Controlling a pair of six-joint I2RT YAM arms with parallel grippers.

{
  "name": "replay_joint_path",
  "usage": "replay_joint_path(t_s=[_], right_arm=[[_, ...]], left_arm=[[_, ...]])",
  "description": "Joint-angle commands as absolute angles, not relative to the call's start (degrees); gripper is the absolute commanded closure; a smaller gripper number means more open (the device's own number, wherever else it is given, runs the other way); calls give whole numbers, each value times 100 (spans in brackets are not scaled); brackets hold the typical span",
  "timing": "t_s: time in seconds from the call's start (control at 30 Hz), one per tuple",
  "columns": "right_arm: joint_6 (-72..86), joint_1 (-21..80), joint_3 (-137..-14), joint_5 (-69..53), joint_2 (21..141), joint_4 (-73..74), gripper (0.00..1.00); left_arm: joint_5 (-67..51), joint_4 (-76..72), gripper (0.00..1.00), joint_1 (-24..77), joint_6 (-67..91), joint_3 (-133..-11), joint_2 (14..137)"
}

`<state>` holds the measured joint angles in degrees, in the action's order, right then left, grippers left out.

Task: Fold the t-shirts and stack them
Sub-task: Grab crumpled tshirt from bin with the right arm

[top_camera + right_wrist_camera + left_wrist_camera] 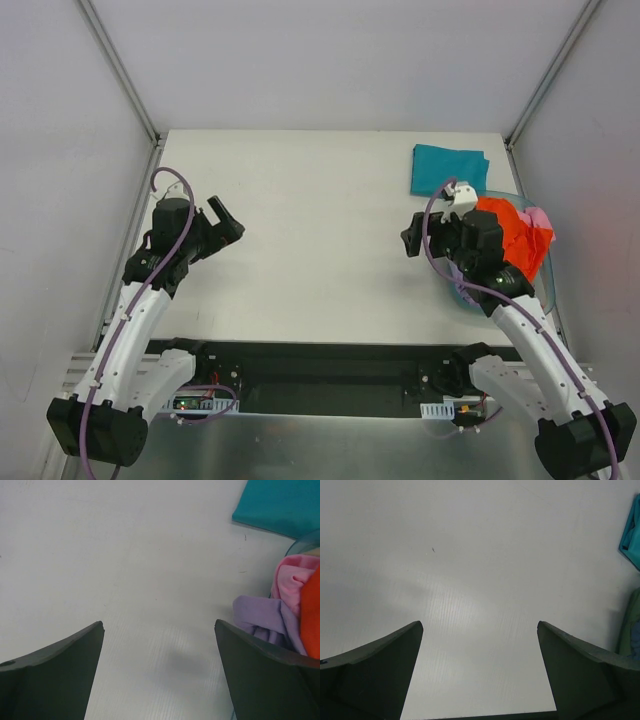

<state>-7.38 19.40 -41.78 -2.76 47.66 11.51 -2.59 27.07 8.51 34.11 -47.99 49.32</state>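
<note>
Hovering, jaws apart, empty: right gripper beside tub, left gripper well left of it. Teal shirt folded behind tub; orange shirt, pink shirt, lavender shirt inside.

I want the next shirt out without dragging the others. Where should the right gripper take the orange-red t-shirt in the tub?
Pinch a raised fold at the top of the orange-red t-shirt, coming down from above with the open right gripper. It lies heaped uppermost in the tub, beside the pink t-shirt; the tub's wall probably blocks a sideways approach.
</note>
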Motion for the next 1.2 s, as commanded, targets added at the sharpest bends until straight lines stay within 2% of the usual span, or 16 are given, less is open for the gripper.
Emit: replay_joint_path(t_s=[0.0, 0.17, 0.3, 0.4, 0.5, 0.73, 0.8, 1.0, 1.03, 1.1, 1.13, 1.17], right_arm=[[-826, 1960, -4666, 295, 4675, 1625, 3], [-414, 1733, -5395, 1711, 5308, 2433, 3], [280, 269, -5624, 1023, 5651, 2715, 3], [676, -332, -5870, 1333, 5897, 3259, 3], [835, -658, -5907, 1758, 6064, 3673, 3], [976, -1406, -5599, 1046, 6477, 3394, 3], [871, -1572, -5529, 984, 6574, 3226, 7], [633, -1810, -5423, 449, 7083, 2646, 38], [650, -1828, -5449, 387, 7119, 2593, 55], [615, -1854, -5493, 238, 7137, 2505, 73], [563, -1854, -5511, 194, 7102, 2444, 86], [545, -1854, -5537, 150, 6980, 2435, 89]], left_arm=[[-175, 2523, 1, 791, 3516, -4922, 4930], [-315, 2382, 1, 791, 3533, -4922, 5097], [-738, 2250, 1, 791, 3489, -4948, 5396], [-835, 2224, 1, 791, 3507, -4922, 5458], [-1046, 2145, 1, 791, 3489, -4852, 5510], [-1178, 2066, 1, 791, 3507, -4816, 5713], [-1230, 2057, 1, 791, 3507, -4834, 5748], [-1266, 2039, 1, 791, 3559, -4790, 5766], [-1283, 2048, 1, 791, 3560, -4781, 5766], [-1275, 2048, 1, 791, 3533, -4755, 5731], [-1257, 2048, 1, 791, 3525, -4746, 5713], [-1266, 2048, 1, 791, 3481, -4763, 5687]])
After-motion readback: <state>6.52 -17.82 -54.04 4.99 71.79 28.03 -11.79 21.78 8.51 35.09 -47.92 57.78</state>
